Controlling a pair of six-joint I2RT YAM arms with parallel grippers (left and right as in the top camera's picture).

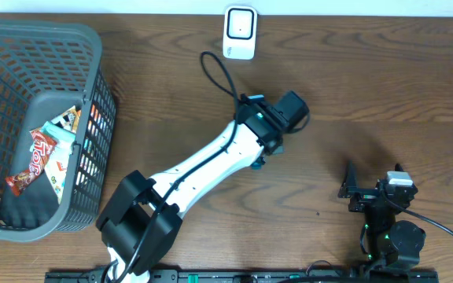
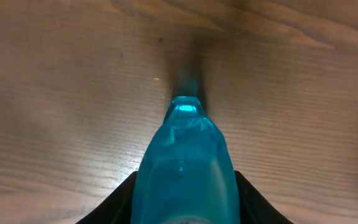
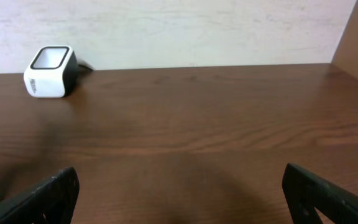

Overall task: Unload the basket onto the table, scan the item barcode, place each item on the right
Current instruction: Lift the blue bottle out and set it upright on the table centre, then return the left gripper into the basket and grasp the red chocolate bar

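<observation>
Over the middle of the brown wooden counter (image 1: 384, 86), the white left arm (image 1: 211, 161) was stretched out long, slanting toward the far edge. The left jaws were clamped on a see-through blue plastic item (image 2: 185, 168), its thin tip pointing ahead over the wood. The small white barcode scanner (image 1: 240, 32) sat by the far edge, apart from the item, with bare wood between them. The black right arm (image 1: 388, 224) was tucked low at the near right side. The right jaws were spread wide, holding nothing. A grey plastic basket (image 1: 104, 94) of snack packs (image 1: 42, 157) filled the left side.
</observation>
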